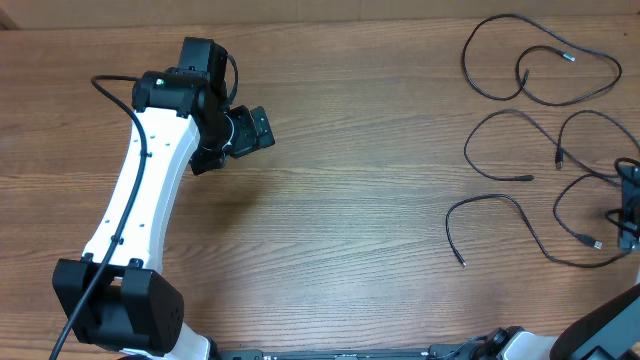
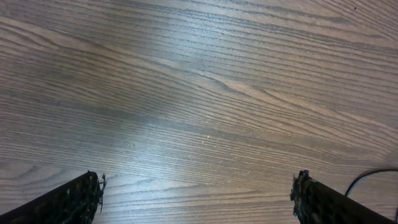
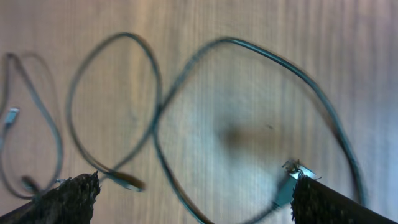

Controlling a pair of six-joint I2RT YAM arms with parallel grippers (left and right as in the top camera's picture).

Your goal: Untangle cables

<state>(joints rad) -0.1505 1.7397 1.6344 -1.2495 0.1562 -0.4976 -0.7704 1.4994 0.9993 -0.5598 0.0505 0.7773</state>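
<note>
Two robot arms share a wood-grain counter (image 1: 350, 220), seen from overhead, with a scatter of thin black cables (image 1: 520, 130) lying at the right of the frame. The uppermost cable (image 1: 545, 75) forms a wide loop in the upper right corner. Below it, further strands curve and cross toward the right edge. The lowest strand (image 1: 500, 205) arcs down to a free end at the lower middle right.

The white left arm (image 1: 140, 190) reaches up from the lower left corner. Its tool (image 1: 255, 128) sits in the upper left of the overhead frame, well apart from the cables. In the left wrist view that tool (image 2: 198, 186) stands wide open, one finger (image 2: 68, 202) in each bottom corner. Only bare counter (image 2: 205, 93) lies between them, and nothing is gripped. A dark lead (image 2: 373, 177) curves in at the lower right edge.

The right tool (image 1: 630, 205) shows only partly at the right edge of the overhead frame, in among the cable loops. The right wrist view is blurred. It shows this tool (image 3: 198, 183) with its fingers (image 3: 62, 196) spread far apart above looping strands (image 3: 161, 106) that cross near the centre left. Nothing is clamped between the fingers. A pale plug (image 3: 287, 186) lies just beside the finger at the lower right, and whether they touch cannot be told. Another small connector (image 3: 11, 117) shows at the far left edge.
</note>
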